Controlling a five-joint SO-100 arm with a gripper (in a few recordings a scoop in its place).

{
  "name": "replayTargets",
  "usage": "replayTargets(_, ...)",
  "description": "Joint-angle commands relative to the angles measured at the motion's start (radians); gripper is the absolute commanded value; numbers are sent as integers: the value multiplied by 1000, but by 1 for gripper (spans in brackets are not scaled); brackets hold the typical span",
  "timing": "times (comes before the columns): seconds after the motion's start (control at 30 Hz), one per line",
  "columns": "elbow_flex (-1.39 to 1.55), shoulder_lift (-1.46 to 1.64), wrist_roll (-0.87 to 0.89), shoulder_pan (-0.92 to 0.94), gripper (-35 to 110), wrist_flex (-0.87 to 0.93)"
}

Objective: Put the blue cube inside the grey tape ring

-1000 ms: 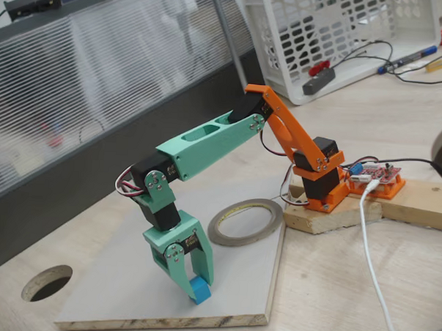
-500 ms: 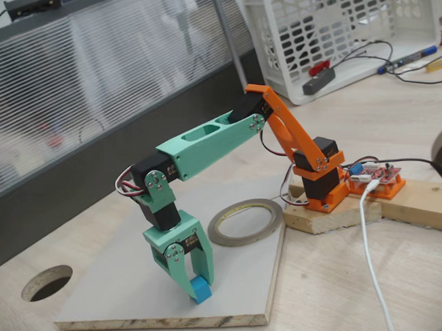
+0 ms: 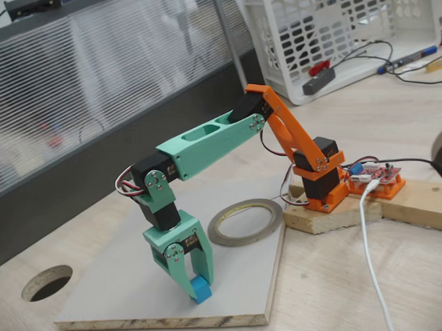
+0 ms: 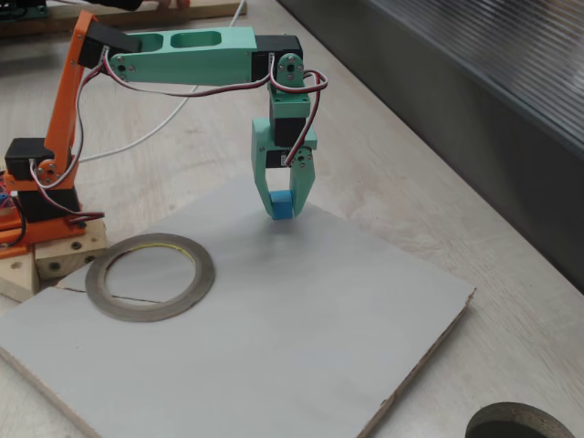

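Even, bright indoor light, soft faint shadows, both fixed views reasonably sharp.

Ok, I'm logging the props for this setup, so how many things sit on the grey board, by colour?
Blue: 1, the blue cube, between the fingertips of the gripper
Grey: 1, the grey tape ring, lying flat on the grey board, apart from the cube
Total: 2
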Motion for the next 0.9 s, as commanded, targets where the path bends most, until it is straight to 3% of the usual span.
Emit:
replayTargets(0.0,-14,25,0,-3,22,-52)
replayTargets(0.2,-8,25,6,-11,21,-71)
replayTargets(0.47,-12,25,5,-6,3,-74)
replayTargets(0.87,-14,100,3,-3,2,-74)
